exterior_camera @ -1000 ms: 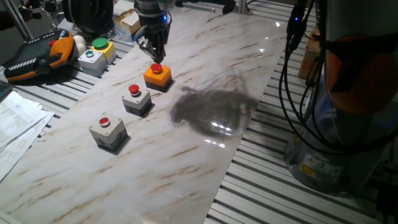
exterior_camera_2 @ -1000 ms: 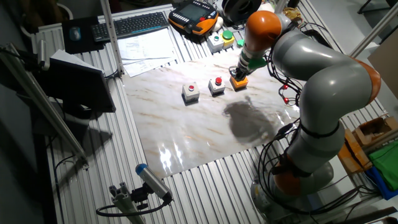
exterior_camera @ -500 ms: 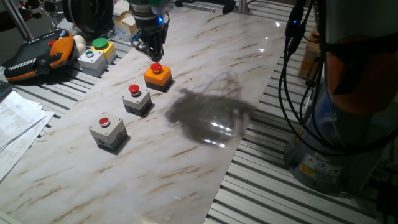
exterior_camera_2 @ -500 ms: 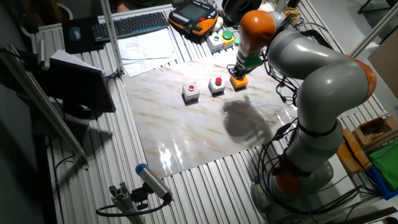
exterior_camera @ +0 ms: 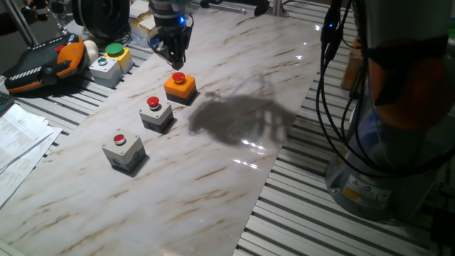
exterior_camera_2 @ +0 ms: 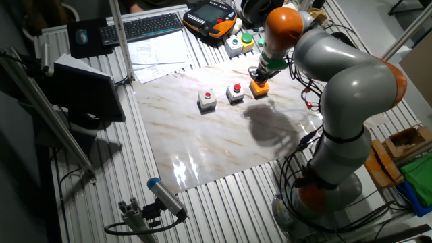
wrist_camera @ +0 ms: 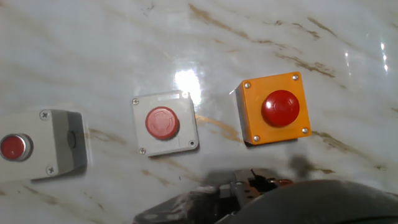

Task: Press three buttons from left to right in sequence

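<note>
Three box switches with red round buttons stand in a diagonal row on the marble board: a grey one [exterior_camera: 123, 149] at the near left, a grey one [exterior_camera: 156, 114] in the middle, and an orange-yellow one [exterior_camera: 180, 87] at the far right. My gripper [exterior_camera: 175, 62] hangs just above and slightly behind the orange one's red button, apart from it. The other fixed view shows the gripper [exterior_camera_2: 260, 73] over the orange box [exterior_camera_2: 259, 88]. The hand view shows the orange box [wrist_camera: 273, 109], the middle grey box [wrist_camera: 165, 123] and the left grey box [wrist_camera: 38, 144]. No view shows the fingertip gap.
A grey box with a green button [exterior_camera: 108, 61] sits beyond the board's far left edge, beside an orange-black teach pendant [exterior_camera: 43, 64]. Papers [exterior_camera: 18, 139] lie at the left. The robot base and cables [exterior_camera: 384, 128] stand at the right.
The gripper has come down a little above the orange box's button and shifted slightly back-left. The arm's shadow on the board has moved. The three boxes have not moved.
</note>
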You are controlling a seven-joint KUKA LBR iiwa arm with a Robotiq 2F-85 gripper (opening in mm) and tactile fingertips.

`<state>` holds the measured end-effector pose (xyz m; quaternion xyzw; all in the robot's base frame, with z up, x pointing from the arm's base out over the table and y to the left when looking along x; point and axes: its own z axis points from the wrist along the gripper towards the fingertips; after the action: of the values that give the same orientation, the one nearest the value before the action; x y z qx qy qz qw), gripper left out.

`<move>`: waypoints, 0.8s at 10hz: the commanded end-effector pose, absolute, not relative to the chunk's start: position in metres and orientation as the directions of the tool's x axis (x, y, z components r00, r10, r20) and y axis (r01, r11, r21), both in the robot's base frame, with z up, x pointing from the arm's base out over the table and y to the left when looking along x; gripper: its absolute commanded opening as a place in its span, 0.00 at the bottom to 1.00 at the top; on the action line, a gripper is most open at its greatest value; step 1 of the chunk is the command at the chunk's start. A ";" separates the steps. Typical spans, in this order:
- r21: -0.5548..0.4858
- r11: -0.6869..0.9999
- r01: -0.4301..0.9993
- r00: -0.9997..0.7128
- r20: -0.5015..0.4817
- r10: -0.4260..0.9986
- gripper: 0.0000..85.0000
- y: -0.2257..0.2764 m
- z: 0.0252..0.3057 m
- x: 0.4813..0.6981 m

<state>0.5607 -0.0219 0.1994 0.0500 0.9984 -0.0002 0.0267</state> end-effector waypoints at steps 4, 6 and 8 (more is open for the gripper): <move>0.005 0.997 0.071 -0.997 -0.043 0.072 0.01 -0.031 0.195 0.571; 0.032 0.997 0.064 -0.997 -0.040 0.065 0.01 -0.030 0.194 0.571; 0.028 0.999 0.045 -0.997 -0.068 0.047 0.01 -0.030 0.194 0.571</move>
<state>0.5707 -0.0305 0.1946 0.0232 0.9991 0.0105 0.0343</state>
